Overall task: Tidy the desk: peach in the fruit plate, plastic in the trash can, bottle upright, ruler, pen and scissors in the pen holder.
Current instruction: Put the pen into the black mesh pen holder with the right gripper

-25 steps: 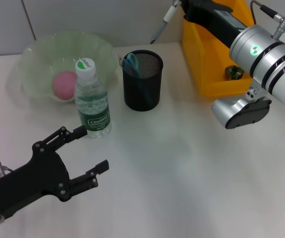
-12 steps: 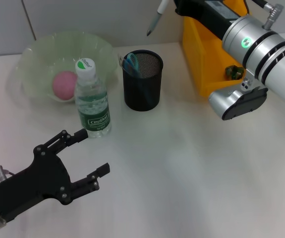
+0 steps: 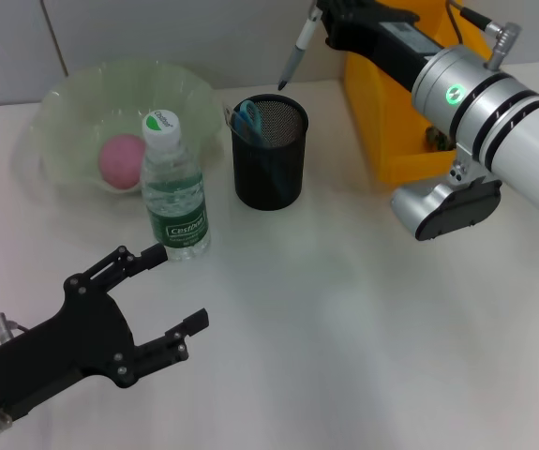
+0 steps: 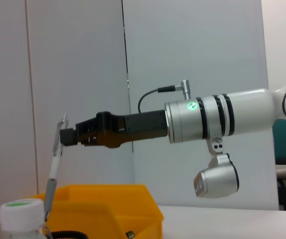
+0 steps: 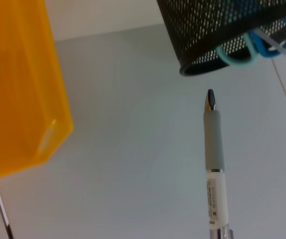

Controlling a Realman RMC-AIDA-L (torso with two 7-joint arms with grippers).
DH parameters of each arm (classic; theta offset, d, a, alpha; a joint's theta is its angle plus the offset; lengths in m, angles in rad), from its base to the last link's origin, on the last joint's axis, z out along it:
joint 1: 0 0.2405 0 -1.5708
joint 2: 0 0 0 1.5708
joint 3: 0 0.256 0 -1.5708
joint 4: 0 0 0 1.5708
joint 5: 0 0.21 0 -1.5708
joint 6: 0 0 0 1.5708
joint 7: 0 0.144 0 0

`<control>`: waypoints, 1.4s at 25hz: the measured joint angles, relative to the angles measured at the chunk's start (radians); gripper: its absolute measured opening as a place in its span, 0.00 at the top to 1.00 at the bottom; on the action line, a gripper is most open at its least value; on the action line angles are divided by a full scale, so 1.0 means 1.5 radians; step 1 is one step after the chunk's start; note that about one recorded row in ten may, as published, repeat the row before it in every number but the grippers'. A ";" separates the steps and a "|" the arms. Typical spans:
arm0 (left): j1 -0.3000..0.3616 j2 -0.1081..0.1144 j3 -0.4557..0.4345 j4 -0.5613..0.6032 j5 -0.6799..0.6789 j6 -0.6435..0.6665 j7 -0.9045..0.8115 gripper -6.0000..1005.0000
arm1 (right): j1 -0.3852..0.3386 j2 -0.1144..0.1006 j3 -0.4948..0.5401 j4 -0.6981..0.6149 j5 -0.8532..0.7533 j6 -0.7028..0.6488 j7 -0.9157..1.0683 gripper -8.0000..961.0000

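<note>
Here, my right jaws [image 3: 323,17] are clamped on one pen [image 3: 293,52], holding it in the air with its tip pointing down, just above the far rim of the one black mesh holder [image 3: 269,151]. One pair of blue-handled scissors [image 3: 247,119] already stands inside that holder; I cannot make out a ruler. One bottle [image 3: 172,187] stands upright on the bench [image 3: 344,328], near the holder and just in front of the one green plate [image 3: 72,112], where a single pink peach [image 3: 121,159] lies. One yellow bin [image 3: 396,112] sits beyond my right arm, with a small dark item in it that I cannot identify. My left jaws [image 3: 171,295] hover wide open and empty above the bench, just short of the bottle.
</note>
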 joint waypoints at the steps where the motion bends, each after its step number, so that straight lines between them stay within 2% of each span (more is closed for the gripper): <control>1: 0.000 0.000 0.000 0.000 0.000 0.000 0.000 0.17 | 0.001 0.002 0.000 0.002 0.001 -0.002 0.002 0.88; 19: 0.003 0.000 -0.001 0.000 0.000 0.003 0.000 0.17 | 0.055 0.028 0.007 0.069 0.003 -0.018 0.023 0.88; 27: 0.007 0.001 -0.001 0.000 0.000 0.013 0.002 0.17 | 0.070 0.030 0.008 0.105 0.005 -0.014 0.024 0.88; 35: 0.013 0.003 -0.002 0.000 -0.001 0.021 0.002 0.17 | 0.073 0.031 0.002 0.105 0.007 -0.014 0.048 0.86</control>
